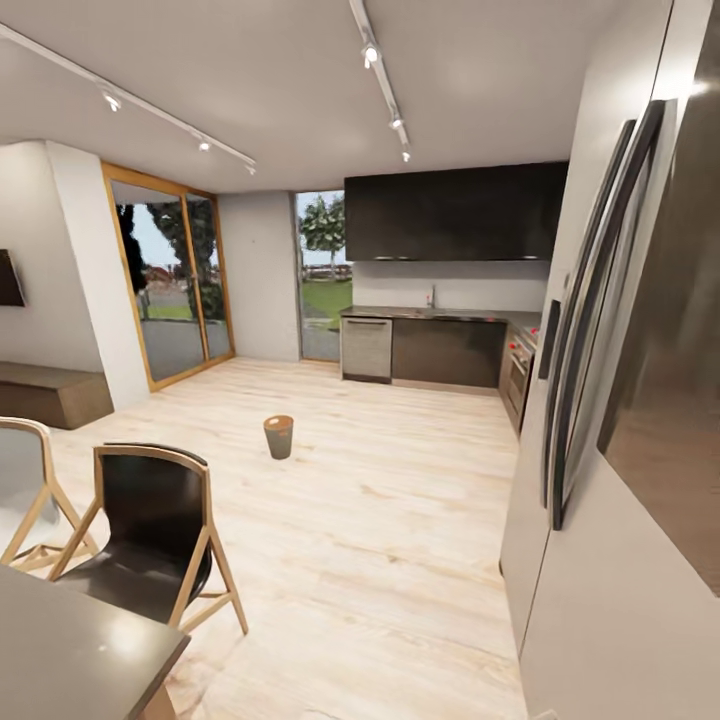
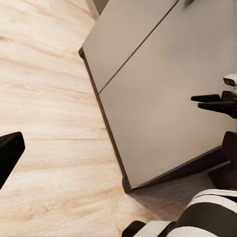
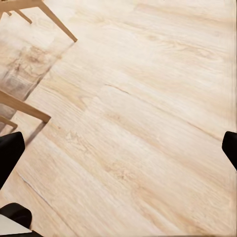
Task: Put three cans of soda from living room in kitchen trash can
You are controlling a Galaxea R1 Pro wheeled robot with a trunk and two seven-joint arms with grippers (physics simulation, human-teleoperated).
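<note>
Tash can (image 1: 279, 436) is seen upright on the wood floor (image 1: 400, 520) of the open kitchen, well apart from the fridge (image 1: 640, 400), reachable from any side, while both grippers' jaws are held apart, empty.

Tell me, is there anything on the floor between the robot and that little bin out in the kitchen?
Nothing visible. The bin stands alone on the pale wood floor, with open boards leading to it. The dark chair sits off to the left, the fridge to the right.
</note>
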